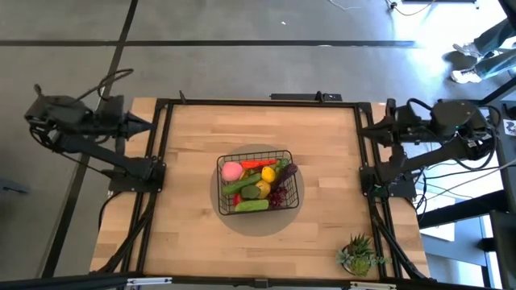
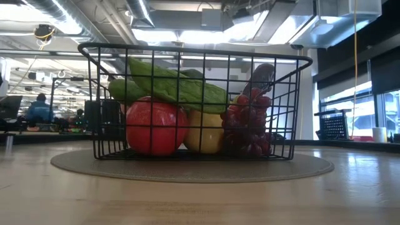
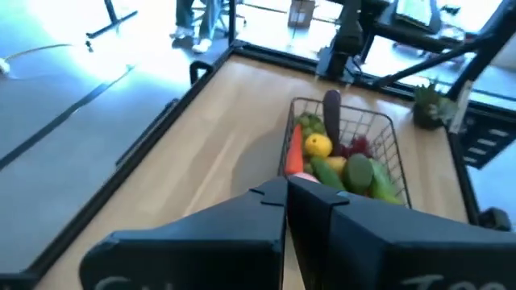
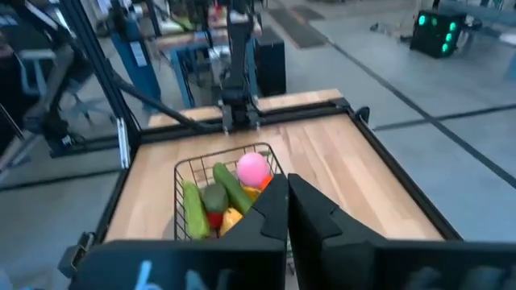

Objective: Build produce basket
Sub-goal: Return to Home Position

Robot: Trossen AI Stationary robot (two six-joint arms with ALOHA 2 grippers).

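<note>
The black wire-mesh basket [image 1: 258, 184] stands on a round grey mat [image 1: 256, 221] in the middle of the table. It holds the produce: a pink peach [image 1: 232, 170], cucumbers [image 1: 251, 205], a yellow lemon [image 1: 269, 173], a red chilli [image 1: 256, 163], dark red grapes [image 1: 279, 193] and a purple eggplant [image 1: 289, 170]. The low view shows a red tomato [image 2: 152, 127] and grapes [image 2: 249, 125] behind the mesh. My left gripper [image 3: 286, 189] is shut, drawn back above the table's left edge. My right gripper [image 4: 288, 187] is shut, drawn back above the right edge. Both are empty.
A spiky green potted plant [image 1: 357, 253] stands at the table's near right corner. A black frame rail [image 1: 258, 102] runs around the table. Bare wood lies on all sides of the mat. People's legs [image 1: 476, 56] show on the floor beyond the far right corner.
</note>
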